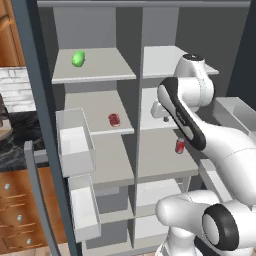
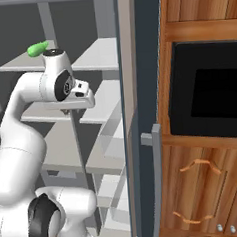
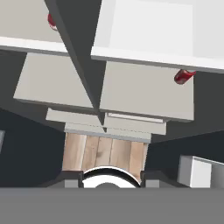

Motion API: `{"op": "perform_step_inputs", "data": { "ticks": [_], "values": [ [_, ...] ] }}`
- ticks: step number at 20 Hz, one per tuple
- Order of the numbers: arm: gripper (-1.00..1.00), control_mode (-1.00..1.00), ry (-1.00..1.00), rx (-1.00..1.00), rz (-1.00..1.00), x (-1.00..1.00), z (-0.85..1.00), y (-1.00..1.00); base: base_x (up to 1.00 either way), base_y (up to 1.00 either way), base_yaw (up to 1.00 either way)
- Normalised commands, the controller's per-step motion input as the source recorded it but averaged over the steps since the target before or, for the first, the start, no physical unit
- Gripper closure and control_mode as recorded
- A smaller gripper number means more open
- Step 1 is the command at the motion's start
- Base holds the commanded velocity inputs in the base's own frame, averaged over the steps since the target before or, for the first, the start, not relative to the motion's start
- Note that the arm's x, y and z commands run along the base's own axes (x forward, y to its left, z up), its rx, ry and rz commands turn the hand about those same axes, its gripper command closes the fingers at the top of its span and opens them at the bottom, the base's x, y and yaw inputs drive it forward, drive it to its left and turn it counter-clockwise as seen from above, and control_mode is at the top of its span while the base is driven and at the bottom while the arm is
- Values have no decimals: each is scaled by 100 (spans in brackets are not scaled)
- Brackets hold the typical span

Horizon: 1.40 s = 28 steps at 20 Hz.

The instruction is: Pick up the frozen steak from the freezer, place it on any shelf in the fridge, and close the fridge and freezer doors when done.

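wooden cabinets with a dark recessed appliance (image 2: pixel 221 93) flank the tall slate-grey unit, whose two doors stand open. the freezer (image 1: pixel 95 100) is the left-hand compartment, the fridge (image 1: pixel 160 150) the right-hand one, split by a grey upright wall. the freezer door (image 1: pixel 35 115) runs down the left of the left base view with clear door bins (image 1: pixel 75 142) on its inner face and a grey bar handle (image 1: pixel 37 195) lower down. the fridge door (image 2: pixel 147 113) shows edge-on in the right base view with its own bar handle (image 2: pixel 157 178).

on the freezer's top shelf lies an elongated green item (image 1: pixel 78 58). on the freezer's second shelf lies the frozen steak (image 1: pixel 114 120), a small dark-red piece near the shelf's right side, close to the dividing wall. in the fridge a red can (image 1: pixel 180 146) sits on the third shelf; in the hand view it lies at the right (image 3: pixel 184 76).

the white arm (image 1: pixel 190 125) rises in front of the fridge side, its wrist level with the second shelf. the claw (image 2: pixel 83 98) sits just in front of that fridge shelf, open and holding nothing, well apart from the steak. the hand view looks down past shelf edges to a wooden floor (image 3: pixel 105 153).
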Motion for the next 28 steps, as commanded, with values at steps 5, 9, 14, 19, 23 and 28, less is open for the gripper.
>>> {"op": "perform_step_inputs", "data": {
  "ticks": [5, 9, 14, 19, 23, 28],
  "values": [
    [-100, -100, 0, 1, 0, -21, -15, 0, 0, 0, 0],
    [-100, -100, -5, 6, 0, -44, -35, 0, 0, 0, 0],
    [-100, -100, -18, 7, 0, -41, -23, -4, 0, 0, 0],
    [-100, -100, -13, 6, 0, -32, -9, -6, 0, 0, 0],
    [-100, 100, 0, 0, 0, 0, 0, 0, -2, 8, 0],
    [-100, 100, 0, 0, 0, 0, 0, 0, 0, 28, 0]
  ]
}}
